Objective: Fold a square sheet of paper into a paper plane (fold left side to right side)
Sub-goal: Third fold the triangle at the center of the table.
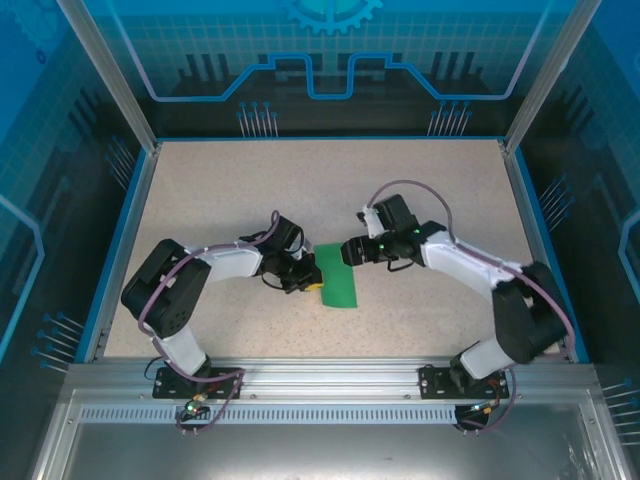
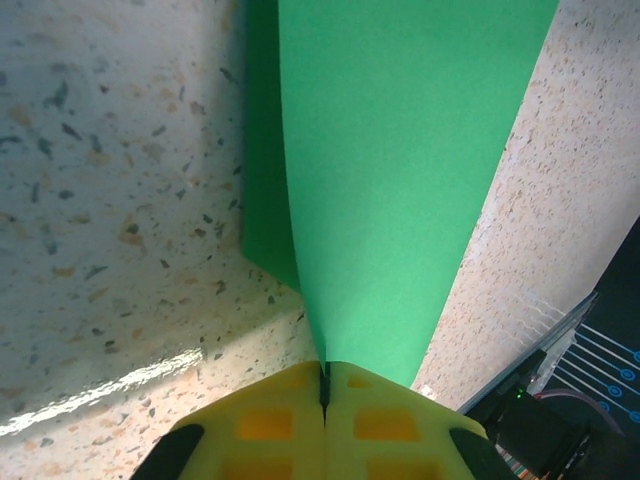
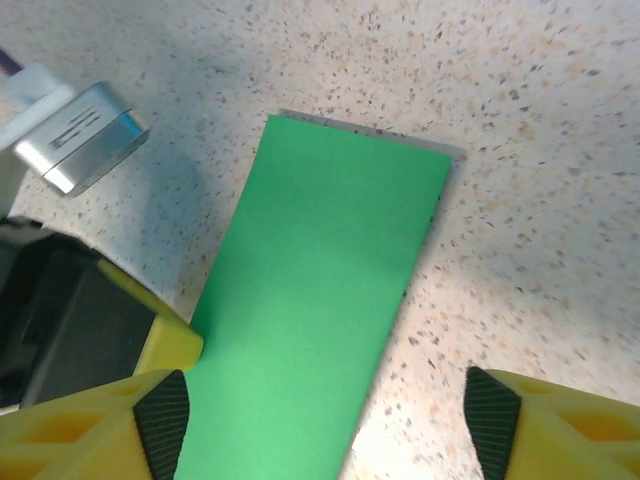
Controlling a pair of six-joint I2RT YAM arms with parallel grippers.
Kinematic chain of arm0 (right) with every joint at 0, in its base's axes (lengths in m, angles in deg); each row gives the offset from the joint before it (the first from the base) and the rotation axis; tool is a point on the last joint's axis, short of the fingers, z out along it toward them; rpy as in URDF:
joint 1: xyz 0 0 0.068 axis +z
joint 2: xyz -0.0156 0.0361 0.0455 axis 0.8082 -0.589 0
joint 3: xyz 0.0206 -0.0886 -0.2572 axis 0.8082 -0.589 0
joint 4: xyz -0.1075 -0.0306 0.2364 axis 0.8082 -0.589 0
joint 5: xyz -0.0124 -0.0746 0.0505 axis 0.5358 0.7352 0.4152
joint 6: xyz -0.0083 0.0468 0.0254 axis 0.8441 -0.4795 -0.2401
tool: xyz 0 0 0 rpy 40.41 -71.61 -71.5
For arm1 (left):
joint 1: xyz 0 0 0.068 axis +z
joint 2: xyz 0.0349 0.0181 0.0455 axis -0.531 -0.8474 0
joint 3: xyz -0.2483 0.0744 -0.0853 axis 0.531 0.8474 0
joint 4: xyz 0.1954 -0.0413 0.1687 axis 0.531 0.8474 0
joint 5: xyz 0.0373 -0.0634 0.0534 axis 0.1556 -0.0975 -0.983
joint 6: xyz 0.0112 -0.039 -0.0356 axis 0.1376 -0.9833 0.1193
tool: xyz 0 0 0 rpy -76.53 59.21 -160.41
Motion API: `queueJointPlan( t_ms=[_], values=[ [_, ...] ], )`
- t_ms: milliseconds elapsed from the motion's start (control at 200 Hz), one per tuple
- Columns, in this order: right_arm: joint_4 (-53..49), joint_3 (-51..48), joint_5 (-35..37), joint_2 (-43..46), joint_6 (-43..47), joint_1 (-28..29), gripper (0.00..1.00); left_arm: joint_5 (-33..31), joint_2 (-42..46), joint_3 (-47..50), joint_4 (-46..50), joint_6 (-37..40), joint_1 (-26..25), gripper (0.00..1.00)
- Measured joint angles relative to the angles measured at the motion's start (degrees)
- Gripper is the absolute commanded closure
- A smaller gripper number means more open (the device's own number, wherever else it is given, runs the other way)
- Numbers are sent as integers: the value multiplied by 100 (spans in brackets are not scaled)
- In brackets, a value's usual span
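One edge of green sheet [image 2: 400, 150] clamped in left pincer [image 2: 324, 378], probably steadying fold; right pincer [image 3: 325, 420] apart above, free to crease.

The green square sheet of paper [image 1: 338, 278] lies folded into a narrow strip, one edge lifted.

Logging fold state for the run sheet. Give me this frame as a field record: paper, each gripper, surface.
paper: square sheet of paper, lying as a narrow green rectangle mid-table
left gripper: jaws shut on the paper's near edge, which is lifted off the surface
right gripper: jaws open, above the paper, nothing between them; contact unclear
surface: speckled beige table
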Motion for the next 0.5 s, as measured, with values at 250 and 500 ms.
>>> queueJointPlan(
  t_ms=[250, 500],
  values=[
    [354, -1200, 168, 1384, 236, 111, 12, 0, 24, -44, 160, -39, 0, 100],
    [761, -1945, 649, 2085, 852, 1056, 10, 0, 24, -160, 291, -151, 0, 100]
  ],
)
